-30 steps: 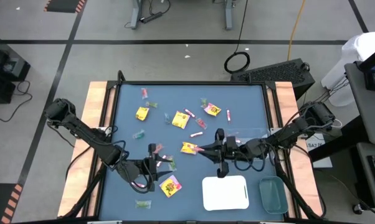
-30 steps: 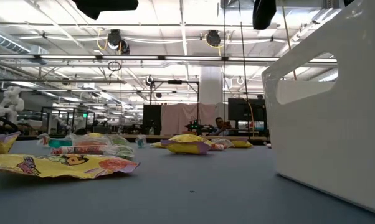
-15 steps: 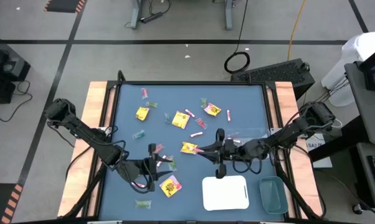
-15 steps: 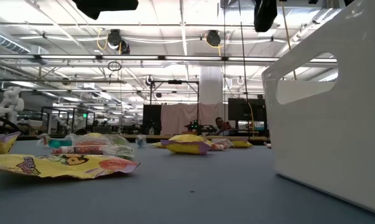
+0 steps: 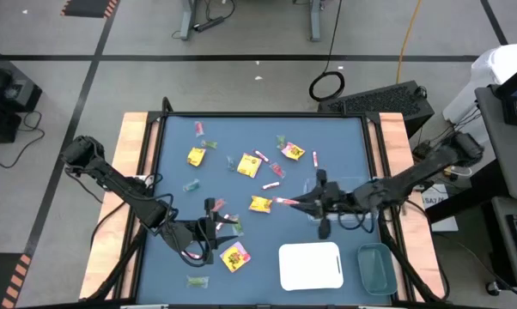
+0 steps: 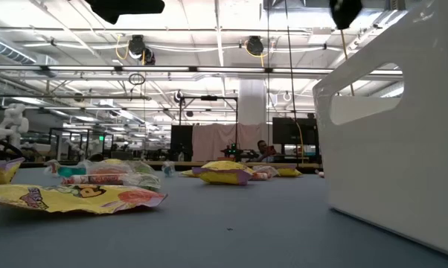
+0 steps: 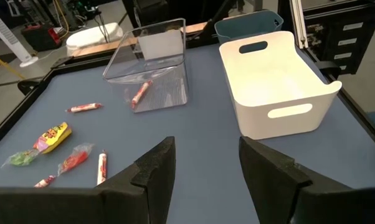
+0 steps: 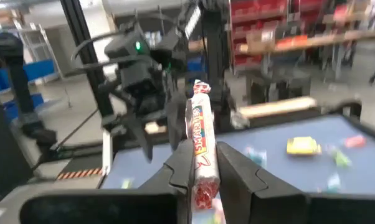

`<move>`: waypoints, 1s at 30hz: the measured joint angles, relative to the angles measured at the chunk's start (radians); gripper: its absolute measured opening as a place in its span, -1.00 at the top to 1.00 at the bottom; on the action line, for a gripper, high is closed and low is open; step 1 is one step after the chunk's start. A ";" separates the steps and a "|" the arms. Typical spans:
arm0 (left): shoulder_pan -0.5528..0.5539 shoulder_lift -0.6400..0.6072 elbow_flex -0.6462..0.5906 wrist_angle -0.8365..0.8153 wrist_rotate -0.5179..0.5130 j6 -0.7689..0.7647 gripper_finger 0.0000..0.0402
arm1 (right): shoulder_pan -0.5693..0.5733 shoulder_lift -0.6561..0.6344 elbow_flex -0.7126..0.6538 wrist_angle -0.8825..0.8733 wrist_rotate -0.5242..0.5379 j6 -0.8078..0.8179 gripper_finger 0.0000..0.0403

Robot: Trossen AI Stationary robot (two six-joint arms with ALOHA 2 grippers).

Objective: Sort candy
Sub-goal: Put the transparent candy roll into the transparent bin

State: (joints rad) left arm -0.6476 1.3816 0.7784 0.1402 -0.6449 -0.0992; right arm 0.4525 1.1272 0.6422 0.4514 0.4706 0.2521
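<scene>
Candy lies scattered on the blue table (image 5: 181, 206): yellow packets (image 5: 248, 165), pink-red sticks (image 5: 274, 184), small green pieces (image 5: 191, 184). My right gripper (image 5: 294, 202) is mid-table, above the surface, beside a yellow packet (image 5: 260, 203), and is shut on a pink-red stick (image 8: 200, 137). My left gripper (image 5: 214, 225) is open and empty, well above the near-left part of the table, with a yellow packet (image 5: 234, 256) just nearer. Its fingers show apart in the left wrist view (image 7: 203, 168). My right gripper pinches one end of the pink-red stick (image 8: 203, 180) between its two fingers. The fingers lie about level, coming from the table's right, along the stick. The rest of the stick (image 5: 284, 201) sticks out past the fingertips toward the table's left, clear of the table.
A clear tray (image 7: 151, 65) with one pink-red stick (image 7: 140, 93) in it stands right of centre. A white tray (image 5: 310, 264) and a green-tinted tray (image 5: 374, 266) stand at the near right. The white tray's wall fills the low view's right side (image 6: 395, 126).
My right gripper has gone toward the table's right edge, toward the clear tray, carrying the pink-red stick clear of the table. The yellow packet beside it has stayed where it was.
</scene>
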 joint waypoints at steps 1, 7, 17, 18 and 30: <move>0.000 0.000 0.000 0.000 0.000 0.000 0.09 | 0.009 -0.045 0.000 -0.072 0.000 0.032 0.79; 0.000 0.000 0.000 0.000 0.001 -0.026 0.09 | 0.044 -0.278 0.000 -0.472 0.001 0.226 0.79; 0.000 0.002 0.000 0.000 0.007 -0.053 0.09 | 0.042 -0.443 0.000 -1.061 0.000 0.524 0.79; 0.000 0.003 0.000 0.000 0.007 -0.053 0.09 | 0.040 -0.441 0.000 -1.096 -0.001 0.544 0.79; 0.000 0.004 0.000 -0.029 0.007 -0.064 0.09 | 0.039 -0.255 0.000 -1.263 -0.003 0.682 0.79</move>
State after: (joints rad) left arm -0.6479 1.3857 0.7784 0.1111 -0.6380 -0.1634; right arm 0.4919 0.8722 0.6426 -0.8112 0.4677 0.9343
